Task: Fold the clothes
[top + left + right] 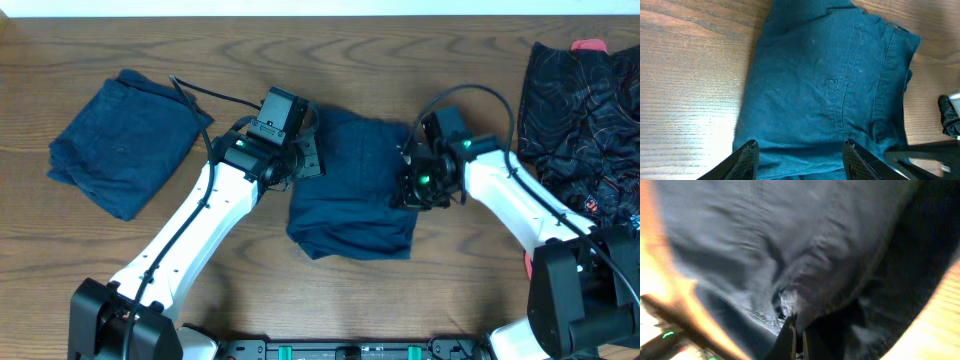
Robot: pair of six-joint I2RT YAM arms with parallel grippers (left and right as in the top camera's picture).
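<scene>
A dark blue garment (355, 185) lies partly folded in the middle of the table. My left gripper (305, 155) is open at its left edge, fingers spread over the cloth (800, 155), which fills the middle of the left wrist view (830, 85). My right gripper (408, 185) is shut on a pinched fold of the blue garment (805, 295) at its right edge; its closed fingertips (797, 330) show in the right wrist view. A folded blue garment (125, 140) lies at the far left.
A black patterned garment (585, 110) with a red piece at its top lies crumpled at the far right. The wooden table (450, 290) shows around the clothes. Cables run over both arms.
</scene>
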